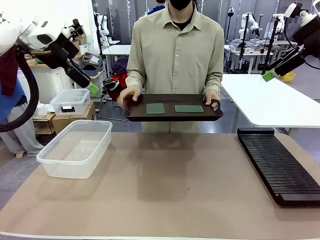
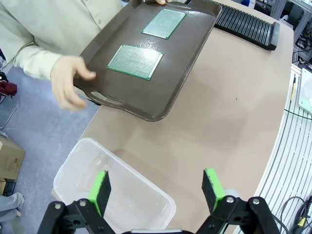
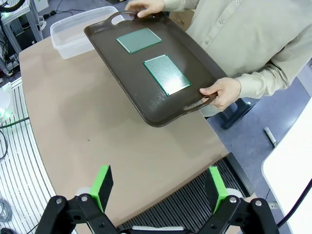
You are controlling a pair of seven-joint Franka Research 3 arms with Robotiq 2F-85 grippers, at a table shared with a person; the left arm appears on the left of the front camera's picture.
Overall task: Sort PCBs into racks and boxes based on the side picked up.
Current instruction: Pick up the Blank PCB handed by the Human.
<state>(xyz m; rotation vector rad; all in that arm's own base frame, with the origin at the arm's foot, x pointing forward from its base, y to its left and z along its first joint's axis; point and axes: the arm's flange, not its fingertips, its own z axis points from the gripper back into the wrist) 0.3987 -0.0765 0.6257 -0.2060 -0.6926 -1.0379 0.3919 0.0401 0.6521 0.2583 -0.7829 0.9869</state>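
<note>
Two PCBs [image 1: 155, 108] lie on the tray [image 1: 170, 117] (dotted green faces)

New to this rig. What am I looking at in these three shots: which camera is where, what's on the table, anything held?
Two white robot arms share a table with a person. The front view looks across the table from the robot's side. The other two come from cameras on each arm's wrist, looking past that arm's own green-padded fingers. The left gripper and right gripper are both open, holding nothing, raised above the table. On it sit a clear plastic tub at the robot's left and a black slotted rack at its right. The person at the far side holds up a dark brown tray with two green PCBs lying flat on it, apart.
</note>
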